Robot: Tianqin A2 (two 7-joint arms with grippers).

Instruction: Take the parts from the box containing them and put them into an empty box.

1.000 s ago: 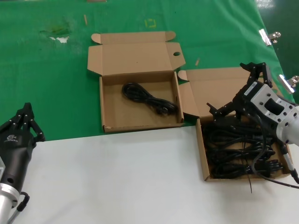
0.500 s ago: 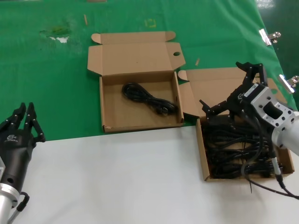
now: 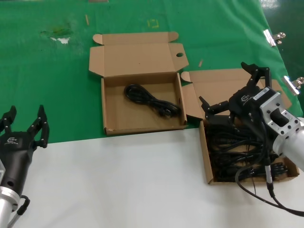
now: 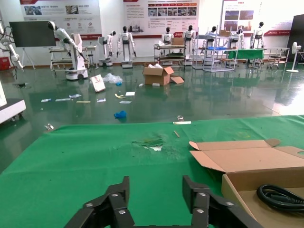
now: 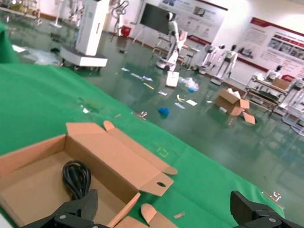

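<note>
Two cardboard boxes on my bench, both with lids thrown back, on green cloth at the edge of a white table surface point(image 3: 142, 180).

Item 1: the box with the lid hole point(image 3: 142, 80), far centre in the head view. Its flap stands open away from me, the small round hole near the lid's right corner. Contents: one cable bundle point(image 3: 152, 100), black, coiled, lying on the floor of the tray toward its right half (so this box is not bare). The same bundle shows in both wrist views.

Item 2: the box of parts point(image 3: 223, 95), to the right and nearer, its near end overlapping the white surface. Its lid lies flat behind it, beside the first box's right wall. Contents: the parts point(image 3: 237, 152), a dense heap of black power cables filling the tray; I cannot count the bundles.

Item 3: right gripper point(image 3: 230, 90), over the far end of the box of parts, above the cable heap. Fingers spread wide, one reaching toward the first box, the other toward the lid's far edge; nothing between them that I can see. The arm's own black cable point(image 3: 266, 190) loops down past the near side of the box.

Item 4: left gripper point(image 3: 23, 124), low at the left of the head view, at the cloth's near edge, well apart from both boxes. Fingers splayed apart, holding nothing.
</note>
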